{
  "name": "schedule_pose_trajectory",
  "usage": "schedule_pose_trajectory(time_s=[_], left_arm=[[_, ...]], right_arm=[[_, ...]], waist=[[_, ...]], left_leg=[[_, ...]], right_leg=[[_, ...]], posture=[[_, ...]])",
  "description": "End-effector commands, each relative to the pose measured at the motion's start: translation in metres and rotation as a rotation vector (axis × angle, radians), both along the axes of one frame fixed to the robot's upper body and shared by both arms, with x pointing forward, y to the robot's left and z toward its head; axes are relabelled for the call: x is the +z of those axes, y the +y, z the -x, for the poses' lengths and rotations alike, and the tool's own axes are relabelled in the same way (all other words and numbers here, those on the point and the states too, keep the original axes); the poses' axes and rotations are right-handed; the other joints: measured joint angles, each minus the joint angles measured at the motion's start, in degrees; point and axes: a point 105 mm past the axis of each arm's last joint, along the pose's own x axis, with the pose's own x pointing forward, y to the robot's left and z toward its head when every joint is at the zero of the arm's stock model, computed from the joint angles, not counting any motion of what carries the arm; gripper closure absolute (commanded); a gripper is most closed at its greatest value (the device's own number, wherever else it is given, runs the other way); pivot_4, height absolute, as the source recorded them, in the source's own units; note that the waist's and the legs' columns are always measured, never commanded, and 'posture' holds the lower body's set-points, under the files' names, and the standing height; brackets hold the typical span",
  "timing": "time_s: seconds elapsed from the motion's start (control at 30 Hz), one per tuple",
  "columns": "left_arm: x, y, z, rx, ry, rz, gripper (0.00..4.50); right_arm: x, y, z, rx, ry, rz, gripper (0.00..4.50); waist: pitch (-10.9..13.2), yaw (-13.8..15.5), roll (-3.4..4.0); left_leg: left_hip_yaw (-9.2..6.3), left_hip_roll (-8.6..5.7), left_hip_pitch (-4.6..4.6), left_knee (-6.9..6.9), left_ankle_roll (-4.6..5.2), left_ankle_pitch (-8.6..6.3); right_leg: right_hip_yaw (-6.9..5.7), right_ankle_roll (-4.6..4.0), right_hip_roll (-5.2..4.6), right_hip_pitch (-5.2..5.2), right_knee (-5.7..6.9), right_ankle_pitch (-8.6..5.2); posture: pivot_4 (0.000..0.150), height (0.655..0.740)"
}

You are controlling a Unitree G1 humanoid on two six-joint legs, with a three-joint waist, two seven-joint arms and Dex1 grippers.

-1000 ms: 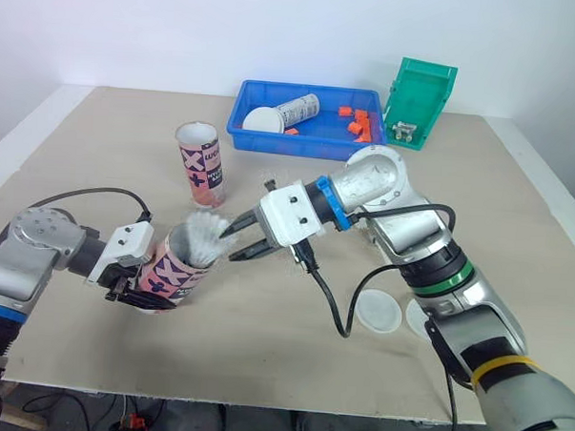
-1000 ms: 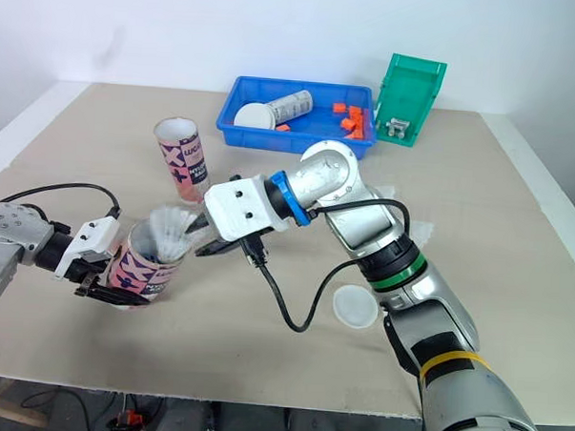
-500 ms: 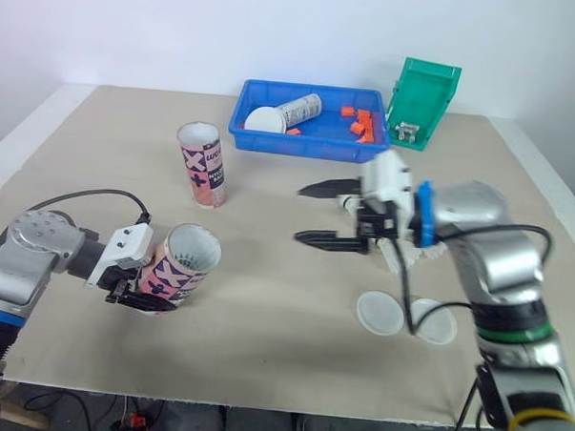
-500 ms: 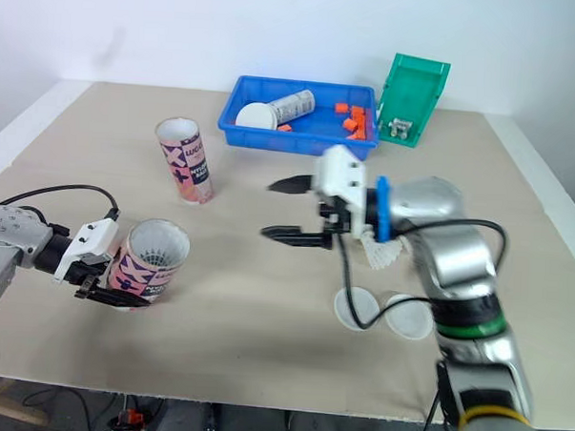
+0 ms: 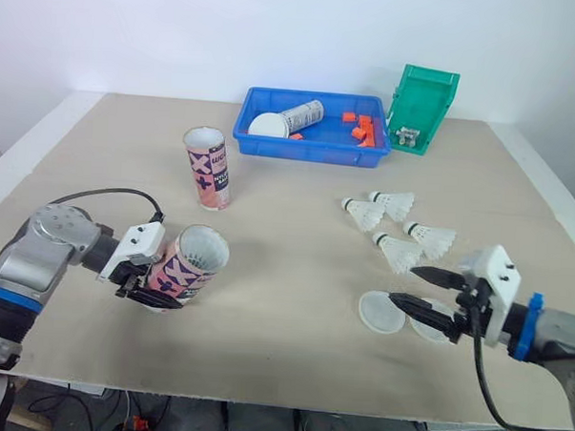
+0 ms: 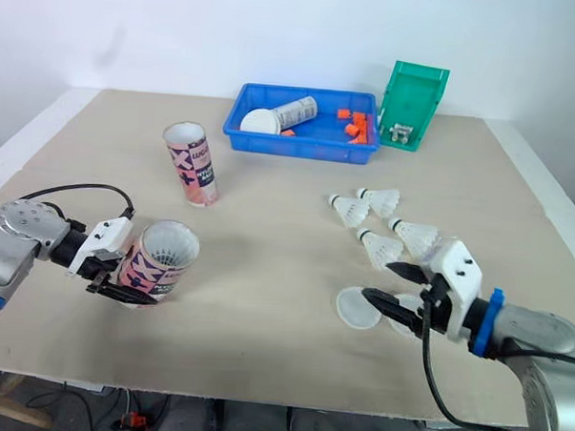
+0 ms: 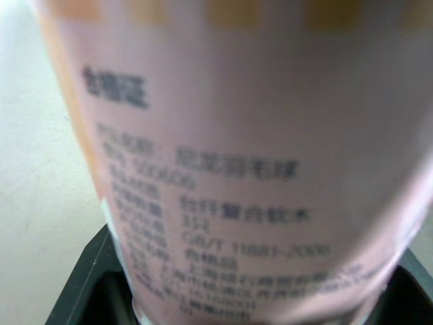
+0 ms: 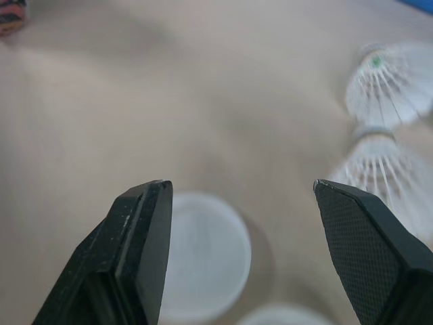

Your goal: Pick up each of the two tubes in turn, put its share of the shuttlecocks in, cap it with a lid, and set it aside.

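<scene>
My left gripper is shut on a pink printed tube, tilted just above the table at the front left, mouth facing up and right. In the left wrist view the tube's label sits between the black fingers. A second pink tube stands upright behind it. Several shuttlecocks lie on the right. My right gripper is open, low at the front right, over two white lids. In the right wrist view one lid lies between the spread fingertips, with shuttlecocks beyond.
A blue tray at the back holds a lying tube, a white lid and orange bits. A green bin stands tilted beside it. The table's front edge runs some way in front of both grippers.
The right gripper has drawn away from the held tube's mouth and swung to the front right, down over the lids. The shuttlecock that stuck out of the tube no longer shows there.
</scene>
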Motion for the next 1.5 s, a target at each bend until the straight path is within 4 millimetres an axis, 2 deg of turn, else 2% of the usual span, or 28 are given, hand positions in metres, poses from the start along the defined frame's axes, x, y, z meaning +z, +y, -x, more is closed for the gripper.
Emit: schedule_pose_trajectory(time_s=[0.03,0.37,0.67,0.77,0.93,0.97,1.0,1.27,1.4,1.5], left_arm=[[-0.013,-0.008,0.004,-0.039,0.047,0.001,1.74],[-0.012,-0.007,0.004,-0.034,0.045,0.010,1.74],[-0.010,-0.005,0.005,-0.027,0.039,0.012,1.74],[-0.009,-0.005,0.005,-0.025,0.036,0.011,1.74],[-0.009,-0.005,0.005,-0.023,0.034,0.012,1.74],[-0.009,-0.005,0.005,-0.023,0.034,0.012,1.74],[-0.008,-0.005,0.005,-0.023,0.033,0.012,1.74],[-0.007,-0.009,0.001,-0.027,0.023,0.018,1.74],[-0.007,-0.009,-0.002,-0.027,0.016,0.014,1.74],[-0.006,-0.009,-0.002,-0.029,0.015,0.015,1.74]], right_arm=[[0.008,-0.006,-0.011,-0.079,-0.057,-0.031,0.90],[-0.013,-0.006,-0.043,-0.205,-0.031,-0.061,0.90],[-0.023,-0.009,-0.068,-0.272,-0.032,-0.045,0.90],[-0.024,-0.010,-0.071,-0.286,-0.039,-0.043,1.68],[-0.017,-0.006,-0.066,-0.248,-0.060,-0.052,4.22],[-0.014,-0.004,-0.065,-0.233,-0.066,-0.054,4.42],[-0.011,-0.002,-0.063,-0.210,-0.074,-0.052,4.42],[0.049,0.075,-0.023,0.345,-0.197,0.013,4.42],[0.072,0.111,-0.021,0.600,-0.300,0.121,4.42],[0.076,0.134,-0.022,0.763,-0.362,0.236,4.42]], waist=[[0.00,-0.08,-0.01],[-0.01,0.03,0.01],[-0.01,-0.05,0.01],[-0.01,-0.02,0.01],[-0.01,-0.02,0.01],[-0.01,-0.02,0.01],[-0.01,-0.02,0.01],[0.00,-0.02,0.01],[0.03,-0.01,-0.01],[0.06,0.05,0.04]], left_leg=[[0.01,-0.04,0.01,0.02,0.01,0.01],[-0.06,-0.72,-0.10,-0.12,0.21,-0.03],[-0.10,-0.76,-0.13,-0.13,0.29,-0.01],[-0.10,-0.77,-0.14,-0.13,0.29,-0.01],[-0.11,-0.77,-0.16,-0.16,0.33,-0.04],[-0.12,-0.77,-0.16,-0.16,0.33,-0.04],[-0.12,-0.77,-0.16,-0.16,0.34,-0.04],[-0.15,-0.78,-0.15,-0.16,0.34,-0.04],[-0.11,-0.79,-0.14,-0.10,0.39,0.00],[-0.10,-0.79,-0.10,-0.12,0.45,0.03]], right_leg=[[0.00,0.00,-0.04,0.27,-0.04,0.00],[-0.03,0.35,-0.69,0.37,-0.06,-0.26],[-0.06,0.38,-0.72,0.38,-0.06,-0.27],[-0.07,0.39,-0.72,0.39,-0.06,-0.28],[-0.07,0.41,-0.72,0.38,-0.06,-0.32],[-0.07,0.41,-0.72,0.38,-0.06,-0.32],[-0.07,0.41,-0.72,0.38,-0.06,-0.32],[-0.09,0.40,-0.72,0.40,-0.06,-0.32],[-0.13,0.37,-0.82,0.40,-0.07,-0.30],[-0.18,0.32,-0.86,0.21,-0.07,-0.27]], posture=[[0.150,0.7079],[0.150,0.7079],[0.150,0.7079],[0.150,0.7079],[0.150,0.7079],[0.150,0.7079],[0.150,0.7079],[0.150,0.7079],[0.150,0.7079],[0.150,0.7079]])
